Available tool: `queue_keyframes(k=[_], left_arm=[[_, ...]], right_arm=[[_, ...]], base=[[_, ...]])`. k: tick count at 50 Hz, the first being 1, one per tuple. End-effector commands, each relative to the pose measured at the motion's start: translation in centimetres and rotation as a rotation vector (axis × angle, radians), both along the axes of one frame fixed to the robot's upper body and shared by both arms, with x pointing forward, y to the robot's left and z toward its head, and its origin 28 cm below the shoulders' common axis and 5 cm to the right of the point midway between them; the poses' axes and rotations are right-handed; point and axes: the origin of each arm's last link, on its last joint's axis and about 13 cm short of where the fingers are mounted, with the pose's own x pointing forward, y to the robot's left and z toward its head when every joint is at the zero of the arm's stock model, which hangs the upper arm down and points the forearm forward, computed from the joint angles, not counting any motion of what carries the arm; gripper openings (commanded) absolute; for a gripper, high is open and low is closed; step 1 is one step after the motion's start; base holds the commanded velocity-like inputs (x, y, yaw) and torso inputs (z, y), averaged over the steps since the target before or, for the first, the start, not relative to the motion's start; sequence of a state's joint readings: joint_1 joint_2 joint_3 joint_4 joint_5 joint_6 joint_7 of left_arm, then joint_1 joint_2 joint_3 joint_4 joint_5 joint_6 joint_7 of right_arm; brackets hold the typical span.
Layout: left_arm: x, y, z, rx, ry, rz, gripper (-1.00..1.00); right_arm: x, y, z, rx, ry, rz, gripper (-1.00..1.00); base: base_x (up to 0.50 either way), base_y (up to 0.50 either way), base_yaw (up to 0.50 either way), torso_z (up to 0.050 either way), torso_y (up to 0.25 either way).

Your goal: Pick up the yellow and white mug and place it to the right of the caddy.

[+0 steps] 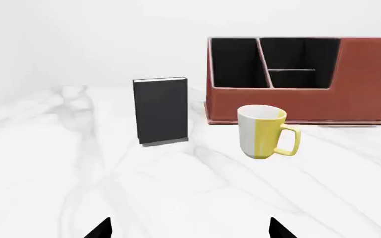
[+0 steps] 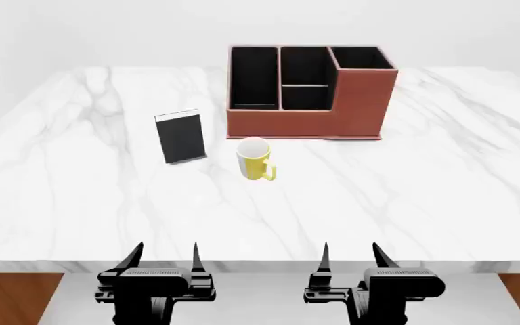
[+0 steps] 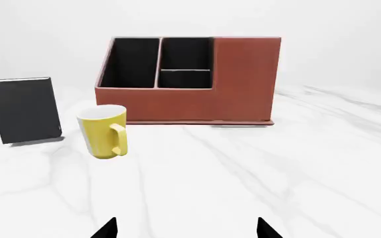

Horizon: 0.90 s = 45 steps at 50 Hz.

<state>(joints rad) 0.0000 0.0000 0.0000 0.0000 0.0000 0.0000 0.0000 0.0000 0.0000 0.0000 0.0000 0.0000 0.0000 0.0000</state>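
Yellow and white mug (image 2: pixel 254 160) sitting upright on the marble table (image 2: pixel 441 189), just in front of the caddy (image 2: pixel 307 91).

Left end effector (image 2: pixel 162 258) and right end effector (image 2: pixel 351 258) are hovering at the near edge, fingers apart, both holding nothing; a black book-like box (image 2: pixel 181 137) is standing left of the mug.

Head view looks down from above; both wrist views, low, share the caddy (image 2: pixel 310 91).
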Motion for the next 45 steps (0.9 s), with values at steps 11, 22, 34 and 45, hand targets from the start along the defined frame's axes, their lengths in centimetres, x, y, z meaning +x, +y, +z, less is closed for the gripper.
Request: queue_keyframes(k=[11, 22, 34, 45], left_arm=[[0.3, -0.4, 3.0, 0.012, -0.009, -0.034, 1.0], [1.4, -0.8, 8.2, 0.033, -0.05, -0.069, 1.0], [1.7, -0.8, 13.0, 0.081, -0.127, -0.071, 1.0], [1.6, -0.5, 13.7, 0.087, -0.15, -0.049, 1.0]], right_arm=[[0.4, -0.7, 3.3, -0.028, 0.008, -0.013, 1.0], [1.4, -1.8, 7.8, -0.087, 0.014, -0.024, 1.0], [1.6, -2.3, 12.1, -0.145, -0.03, 0.005, 1.0], [1.4, -2.6, 13.0, -0.157, -0.047, 0.01, 1.0]], base=[[0.0, 0.0, 0.0, 0.0, 0.0], [0.0, 0.0, 0.0, 0.0, 0.0], [0.0, 0.0, 0.0, 0.0, 0.0], [0.12, -0.12, 0.0, 0.0, 0.0]])
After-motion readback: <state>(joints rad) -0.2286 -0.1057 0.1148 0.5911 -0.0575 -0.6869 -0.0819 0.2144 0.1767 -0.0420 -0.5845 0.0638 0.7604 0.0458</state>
